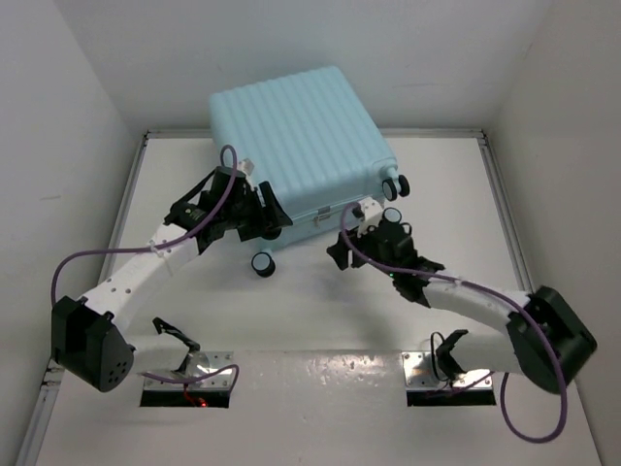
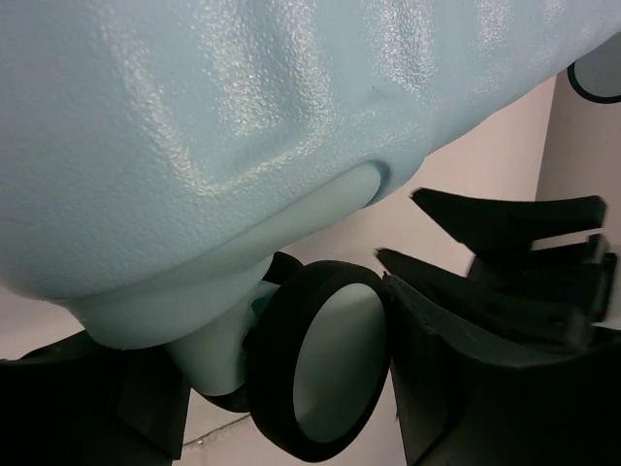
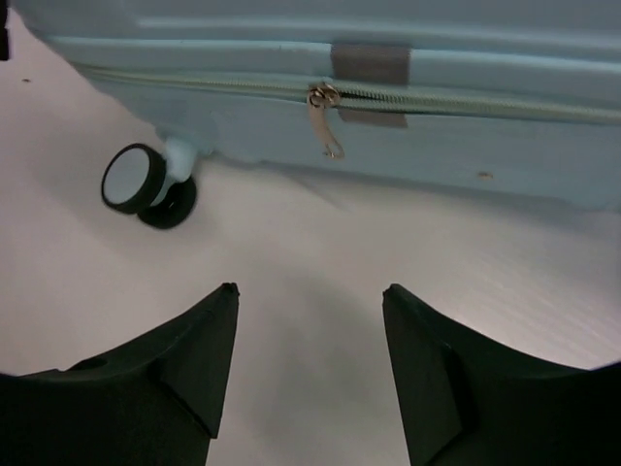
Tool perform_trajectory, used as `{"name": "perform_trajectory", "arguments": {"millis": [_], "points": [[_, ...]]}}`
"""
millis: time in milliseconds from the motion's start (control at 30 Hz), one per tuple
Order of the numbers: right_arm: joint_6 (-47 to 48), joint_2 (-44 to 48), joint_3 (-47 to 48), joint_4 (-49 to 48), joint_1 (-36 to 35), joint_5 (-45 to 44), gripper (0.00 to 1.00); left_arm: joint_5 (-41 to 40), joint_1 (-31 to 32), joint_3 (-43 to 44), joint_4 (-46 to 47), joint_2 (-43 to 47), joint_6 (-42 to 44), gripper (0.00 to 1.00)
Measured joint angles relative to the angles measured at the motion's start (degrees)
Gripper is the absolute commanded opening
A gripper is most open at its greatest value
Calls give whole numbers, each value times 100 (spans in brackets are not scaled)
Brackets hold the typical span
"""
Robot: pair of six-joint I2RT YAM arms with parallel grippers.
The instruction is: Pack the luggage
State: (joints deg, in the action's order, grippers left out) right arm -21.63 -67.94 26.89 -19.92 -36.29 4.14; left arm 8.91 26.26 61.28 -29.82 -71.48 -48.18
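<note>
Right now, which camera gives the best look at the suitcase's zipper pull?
The right wrist camera: the zipper pull hangs in plain sight on the suitcase side. The top camera shows the whole suitcase, the pull too small to pick out. The left wrist camera shows only a corner and a wheel.

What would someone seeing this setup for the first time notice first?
The big pale aqua luggage lies closed at the back of the table, dominating everything. At its near edge a black wheel sits between the fingers of the left hand, while the open right hand faces the zipper pull.
</note>
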Motion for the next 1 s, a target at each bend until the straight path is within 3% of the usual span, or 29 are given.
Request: {"name": "perform_trajectory", "arguments": {"millis": [133, 367, 733, 833, 1000], "points": [[133, -1113, 173, -1069, -662, -1228, 61, 179, -83, 0, 7, -20, -125, 0], [319, -2317, 1095, -1735, -1292, -2625, 62, 382, -186, 0, 15, -52, -302, 0], [-111, -3182, 2343, -1268, -1185, -3346, 57, 420, -398, -7, 385, -201, -334, 0], [-63, -3187, 2288, -1368, -1117, -3189, 55, 422, -461, -76, 555, -201, -334, 0], [249, -2796, 1506, -1792, -1064, -2839, 66, 452, -490, -157, 651, -146, -337, 0]]}}
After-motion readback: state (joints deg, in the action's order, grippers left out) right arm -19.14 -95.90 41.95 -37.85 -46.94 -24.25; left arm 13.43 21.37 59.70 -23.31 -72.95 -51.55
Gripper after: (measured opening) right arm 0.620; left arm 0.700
